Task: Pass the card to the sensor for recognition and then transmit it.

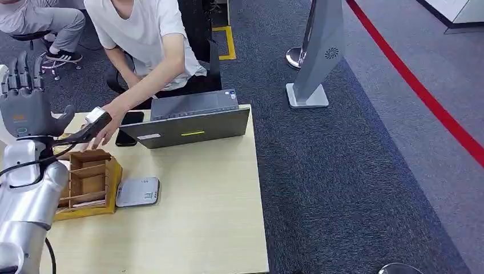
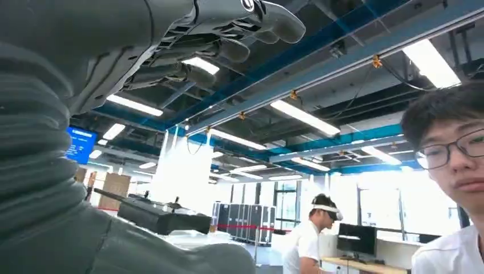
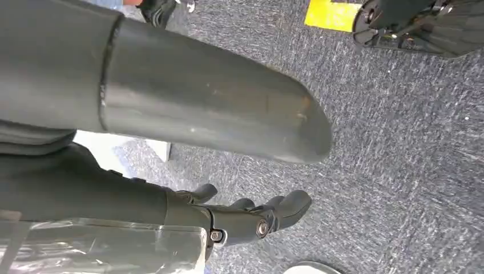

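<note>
One hand, the left hand (image 1: 23, 97), is raised with fingers spread and nothing held, while a person's hand (image 1: 105, 128) reaches down just beside it.

The head view looks down from high on a wooden table (image 1: 188, 217) and grey carpet (image 1: 354, 171). The left wrist view faces up at ceiling lights (image 2: 302, 117); the right wrist view looks closely down at the same carpet.

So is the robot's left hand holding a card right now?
No, the left hand is raised beside the table with its fingers pointing up and nothing in it.
</note>
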`<state>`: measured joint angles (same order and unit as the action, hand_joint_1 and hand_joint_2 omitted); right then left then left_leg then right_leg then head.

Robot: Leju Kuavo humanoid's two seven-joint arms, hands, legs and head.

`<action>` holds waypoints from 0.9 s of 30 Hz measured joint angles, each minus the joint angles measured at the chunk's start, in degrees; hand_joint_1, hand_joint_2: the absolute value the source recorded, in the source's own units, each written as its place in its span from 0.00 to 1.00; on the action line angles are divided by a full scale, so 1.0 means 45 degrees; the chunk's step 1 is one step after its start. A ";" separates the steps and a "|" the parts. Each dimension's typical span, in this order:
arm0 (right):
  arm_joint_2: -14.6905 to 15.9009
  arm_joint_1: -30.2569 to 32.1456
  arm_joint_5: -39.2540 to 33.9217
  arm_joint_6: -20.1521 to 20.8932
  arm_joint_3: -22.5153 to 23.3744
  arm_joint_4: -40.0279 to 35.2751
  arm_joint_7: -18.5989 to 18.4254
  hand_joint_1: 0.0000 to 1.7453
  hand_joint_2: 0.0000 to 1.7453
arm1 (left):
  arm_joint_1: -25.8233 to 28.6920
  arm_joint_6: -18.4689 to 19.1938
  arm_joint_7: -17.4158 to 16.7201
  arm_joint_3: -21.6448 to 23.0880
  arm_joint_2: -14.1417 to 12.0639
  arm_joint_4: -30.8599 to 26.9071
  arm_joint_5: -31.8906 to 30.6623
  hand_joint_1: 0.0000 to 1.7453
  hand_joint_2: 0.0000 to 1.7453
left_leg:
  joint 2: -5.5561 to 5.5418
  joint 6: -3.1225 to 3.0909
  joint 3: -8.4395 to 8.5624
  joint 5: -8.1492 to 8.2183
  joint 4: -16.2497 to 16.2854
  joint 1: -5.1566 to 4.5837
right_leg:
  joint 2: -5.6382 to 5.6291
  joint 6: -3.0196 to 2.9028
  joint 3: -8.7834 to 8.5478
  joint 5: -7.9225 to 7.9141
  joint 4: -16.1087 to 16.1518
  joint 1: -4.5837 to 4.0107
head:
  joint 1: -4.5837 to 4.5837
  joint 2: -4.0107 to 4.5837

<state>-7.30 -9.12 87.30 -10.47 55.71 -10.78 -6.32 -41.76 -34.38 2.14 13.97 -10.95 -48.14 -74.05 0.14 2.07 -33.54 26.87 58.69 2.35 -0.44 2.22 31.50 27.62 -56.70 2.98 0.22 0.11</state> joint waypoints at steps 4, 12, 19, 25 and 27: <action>0.0000 0.0248 -0.0280 -0.0178 0.0207 0.0000 0.0154 0.00 0.00 | 0.2541 -0.0090 0.0238 -0.0095 -0.0629 -0.2806 0.0617 0.00 1.00 | 0.0047 0.0005 0.0016 0.0035 -0.0012 -0.0005 | -0.0051 0.0006 -0.0007 0.0036 -0.0006 0.0003 | 0.0004 0.0000; 0.0039 0.0739 -0.0617 -0.0262 0.0714 -0.0005 0.0257 0.00 0.00 | 0.9123 -0.0466 0.1503 -0.3192 -0.2132 -0.8796 0.2847 0.00 1.00 | 0.0098 0.0019 0.0053 0.0136 -0.0016 0.0008 | -0.0089 -0.0003 -0.0020 0.0131 -0.0006 -0.0004 | -0.0010 0.0000; 0.0102 0.0791 -0.0602 -0.0248 0.0874 -0.0005 0.0243 0.00 0.00 | 1.1267 0.0498 0.4061 -0.7802 -0.1963 -1.0392 0.4642 0.00 1.00 | 0.0015 0.0015 0.0066 0.0147 -0.0015 0.0011 | 0.0002 0.0013 -0.0068 0.0183 0.0005 -0.0005 | -0.0005 0.0000; 0.0151 0.0802 -0.0612 -0.0243 0.0966 -0.0005 0.0219 0.00 0.00 | 1.1376 0.2086 0.5855 -1.1354 -0.1347 -1.0214 0.6074 0.00 1.00 | 0.0019 0.0015 0.0093 0.0146 -0.0015 0.0010 | -0.0003 0.0003 -0.0088 0.0173 0.0001 -0.0006 | -0.0010 0.0000; 0.0180 0.0811 -0.0612 -0.0238 0.0991 -0.0005 0.0214 0.00 0.00 | 1.1052 0.3753 0.6612 -1.3113 -0.1034 -0.9687 0.7064 0.00 1.00 | 0.0015 0.0015 0.0091 0.0146 -0.0015 0.0011 | 0.0000 0.0004 -0.0095 0.0175 0.0001 -0.0007 | -0.0010 0.0000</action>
<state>-6.49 -5.47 84.54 -11.54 60.17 -10.80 -5.35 7.98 -17.49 31.89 -45.04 -15.60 -91.73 -42.26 0.20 2.14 -33.13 27.52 58.62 2.40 -0.44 2.24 31.08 28.40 -56.69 2.95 0.17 0.11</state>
